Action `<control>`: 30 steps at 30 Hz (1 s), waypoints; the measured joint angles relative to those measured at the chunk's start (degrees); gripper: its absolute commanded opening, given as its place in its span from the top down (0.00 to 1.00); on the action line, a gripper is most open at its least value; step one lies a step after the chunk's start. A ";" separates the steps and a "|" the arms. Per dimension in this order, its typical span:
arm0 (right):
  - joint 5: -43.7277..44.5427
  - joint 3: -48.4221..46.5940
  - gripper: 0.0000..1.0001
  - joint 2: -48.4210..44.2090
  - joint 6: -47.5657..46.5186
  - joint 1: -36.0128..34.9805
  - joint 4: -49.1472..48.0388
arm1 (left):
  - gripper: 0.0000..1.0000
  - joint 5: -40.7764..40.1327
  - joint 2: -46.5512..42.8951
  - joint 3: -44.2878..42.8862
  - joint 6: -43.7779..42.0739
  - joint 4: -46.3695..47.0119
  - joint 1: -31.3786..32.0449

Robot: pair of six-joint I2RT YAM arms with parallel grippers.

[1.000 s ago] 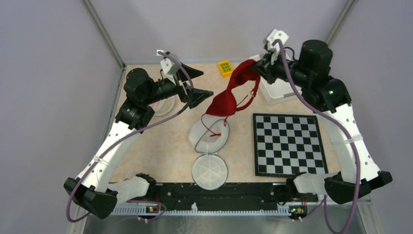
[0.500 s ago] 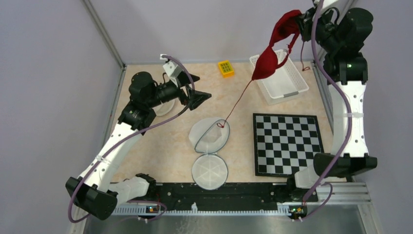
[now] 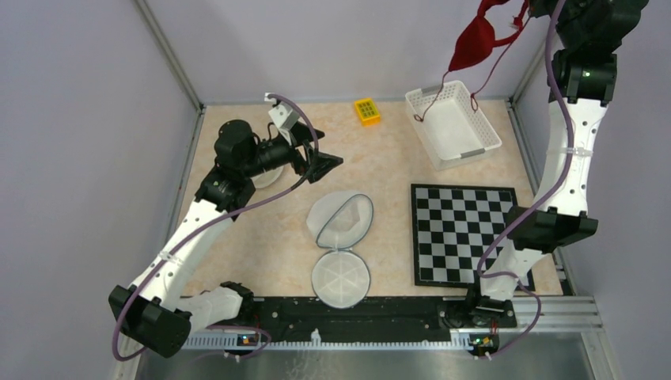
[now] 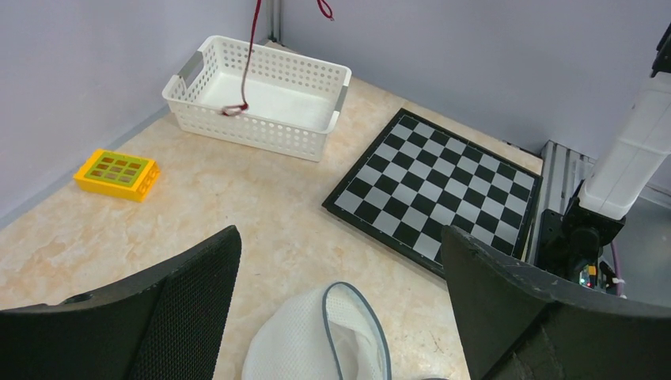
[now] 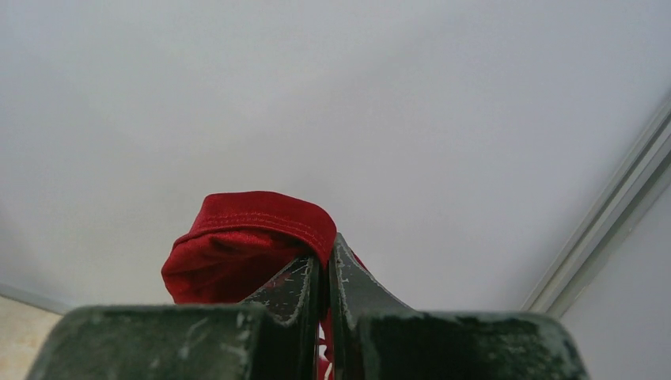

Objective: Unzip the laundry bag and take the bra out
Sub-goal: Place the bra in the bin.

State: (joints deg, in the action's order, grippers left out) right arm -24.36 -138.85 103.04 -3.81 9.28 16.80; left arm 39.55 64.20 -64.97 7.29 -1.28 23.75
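The red bra (image 3: 477,39) hangs high above the back right corner from my right gripper (image 3: 528,8), which is shut on it; the wrist view shows red cloth (image 5: 245,237) pinched between the jaws. Its straps (image 3: 431,101) dangle down over the white basket (image 3: 427,134); one strap end (image 4: 233,108) shows in the left wrist view. The white mesh laundry bag (image 3: 342,220) lies open in the middle of the table, also seen under my left gripper (image 4: 336,261). My left gripper (image 3: 326,152) is open and empty, hovering above and left of the bag.
A round white mesh lid (image 3: 340,275) lies in front of the bag. A checkerboard mat (image 3: 467,233) lies at the right. A yellow block (image 3: 365,110) sits at the back. A white dish (image 3: 265,176) lies under the left arm.
My right arm has lifted the bra up and back to the right, from above the table's middle to high over the basket. Its strap has left the bag. The left arm barely moved.
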 measured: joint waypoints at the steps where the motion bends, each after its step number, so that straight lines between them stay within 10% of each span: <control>1: 0.35 -0.04 1.00 0.00 0.39 -0.04 -1.36 | 0.01 0.00 0.00 0.15 -0.07 -0.02 -0.04; 30: 11.34 -0.04 1.00 6.34 1.09 2.21 -13.22 | 0.01 0.28 -0.63 2.89 -1.68 -0.20 -0.42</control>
State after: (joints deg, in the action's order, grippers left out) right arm -13.02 -138.89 109.38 -2.72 11.49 3.57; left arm 39.83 63.57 -62.08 5.61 -1.48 23.33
